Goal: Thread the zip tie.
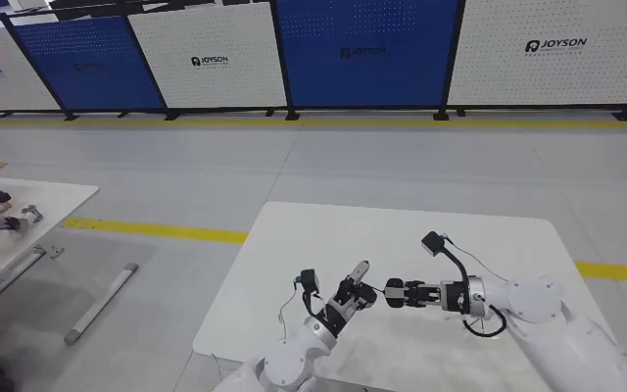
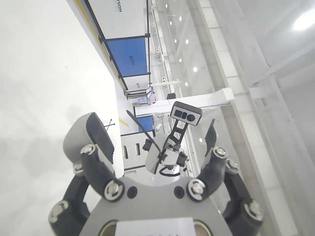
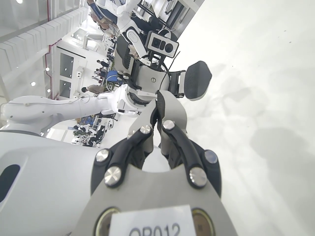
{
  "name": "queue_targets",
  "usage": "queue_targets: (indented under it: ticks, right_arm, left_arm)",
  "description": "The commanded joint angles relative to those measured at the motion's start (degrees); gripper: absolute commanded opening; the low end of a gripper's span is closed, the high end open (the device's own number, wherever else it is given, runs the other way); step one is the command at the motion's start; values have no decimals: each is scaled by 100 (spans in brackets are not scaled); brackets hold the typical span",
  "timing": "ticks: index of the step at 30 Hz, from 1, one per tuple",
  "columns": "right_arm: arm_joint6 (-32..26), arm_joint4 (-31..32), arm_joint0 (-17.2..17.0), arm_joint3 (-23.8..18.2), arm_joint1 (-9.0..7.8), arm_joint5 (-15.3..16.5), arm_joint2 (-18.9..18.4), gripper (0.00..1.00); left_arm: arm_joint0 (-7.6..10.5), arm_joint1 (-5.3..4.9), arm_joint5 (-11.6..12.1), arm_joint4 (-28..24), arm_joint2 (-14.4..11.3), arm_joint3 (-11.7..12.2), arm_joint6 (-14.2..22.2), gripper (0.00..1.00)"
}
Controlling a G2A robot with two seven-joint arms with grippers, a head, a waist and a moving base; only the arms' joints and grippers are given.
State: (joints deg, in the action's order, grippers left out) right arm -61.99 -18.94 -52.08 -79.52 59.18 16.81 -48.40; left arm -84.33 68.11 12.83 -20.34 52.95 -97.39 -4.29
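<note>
A thin black zip tie (image 2: 142, 128) is pinched in my right gripper (image 3: 157, 99), which is shut on one end of it. The strip (image 3: 162, 81) sticks out past the fingertips toward the left arm. My left gripper (image 2: 156, 130) is open and faces the right gripper (image 2: 158, 158) from a short distance, with the tie's free end pointing into the gap between its jaws. One left finger pad (image 3: 198, 79) stands beside the strip without touching it. Both the left gripper (image 1: 362, 282) and the right gripper (image 1: 390, 292) hover tip to tip over the white table's near part.
The white table (image 1: 411, 235) has its near-left corner just left of the left arm. A small black piece (image 2: 110, 123) lies on the tabletop. A second table (image 1: 39, 201) with tools stands far left. Blue and white panels (image 1: 362, 49) line the back.
</note>
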Motion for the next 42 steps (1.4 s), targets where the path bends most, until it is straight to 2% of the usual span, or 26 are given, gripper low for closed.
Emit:
queue_targets:
  ticks: [1,3,4,7,14,17,21,23,24,25,26,27,32,37,39,42]
  right_arm:
    - [74,57,-63,-71,-6,-25,-31,0]
    - [49,67,-98,-101,-13,-34,-66,0]
    - [32,74,-116,-110,-16,-47,-82,0]
    - [3,123,-115,-114,-7,-140,-73,0]
    - [3,123,-115,-114,-7,-140,-73,0]
    - [3,123,-115,-114,-7,-140,-73,0]
    - [3,123,-115,-114,-7,-140,-73,0]
    - [3,123,-115,-114,-7,-140,-73,0]
    - [3,123,-115,-114,-7,-140,-73,0]
    - [3,123,-115,-114,-7,-140,-73,0]
    - [3,123,-115,-114,-7,-140,-73,0]
    - [3,123,-115,-114,-7,-140,-73,0]
    - [3,123,-115,-114,-7,-140,-73,0]
    - [3,123,-115,-114,-7,-140,-73,0]
    - [3,123,-115,-114,-7,-140,-73,0]
    - [3,123,-115,-114,-7,-140,-73,0]
  left_arm:
    - [4,0,26,26,31,30,97,100]
    - [5,-12,74,33,73,63,322,100]
    - [1,-23,176,23,129,75,453,100]
    - [-18,-20,395,-17,268,154,318,100]
    - [-18,-20,395,-17,268,154,318,100]
    - [-26,-20,333,44,258,162,437,100]
    - [-80,-24,448,-58,323,210,645,100]
    - [-85,-18,498,-67,342,236,636,100]
    - [-85,-15,508,-63,344,242,638,93]
    - [-94,-11,529,-67,347,238,647,71]
    - [-106,-10,552,-51,351,233,655,56]
    - [-124,-9,570,-30,352,229,666,47]
    - [-208,-10,621,162,371,185,689,18]
    - [-298,-14,638,308,390,116,729,3]
    - [-352,-17,657,372,382,72,780,3]
    - [-416,-25,665,449,415,16,806,8]
